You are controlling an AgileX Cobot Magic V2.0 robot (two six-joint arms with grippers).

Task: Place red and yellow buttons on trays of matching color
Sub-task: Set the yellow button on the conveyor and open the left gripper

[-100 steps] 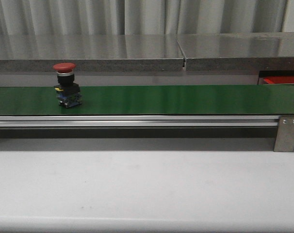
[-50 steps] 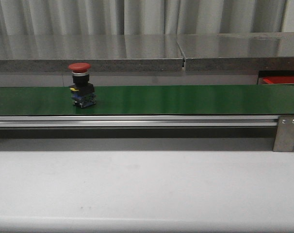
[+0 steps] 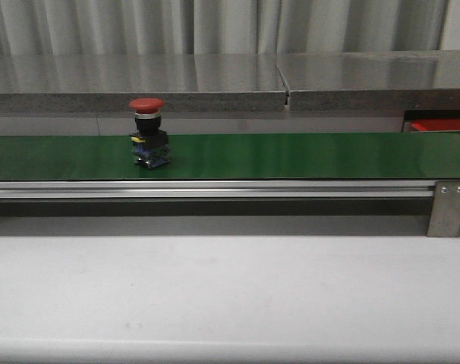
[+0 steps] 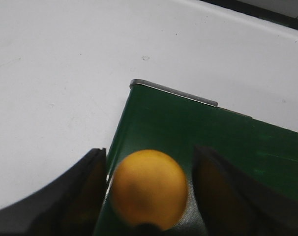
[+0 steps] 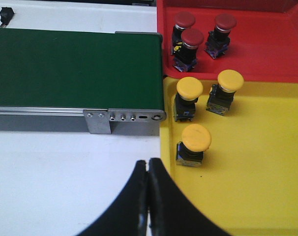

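A red button (image 3: 148,133) stands upright on the green belt (image 3: 291,155), left of its middle. In the left wrist view a yellow button (image 4: 149,189) sits at the belt's end (image 4: 198,132), between the fingers of my left gripper (image 4: 149,162). The jaws stand apart, with a narrow gap showing on each side of the cap. My right gripper (image 5: 148,164) is shut and empty over the white table, beside the yellow tray (image 5: 257,196). That tray holds three yellow buttons (image 5: 195,137). The red tray (image 5: 272,54) behind it holds three red buttons (image 5: 192,39).
The belt's aluminium rail (image 3: 215,188) and its end bracket (image 3: 448,206) face the white table (image 3: 230,288). A stone ledge (image 3: 215,80) runs behind the belt. The belt's other end (image 5: 139,73) abuts the trays.
The red button has ridden to the right along the belt, from the far left toward the middle. No arm shows in the front view.
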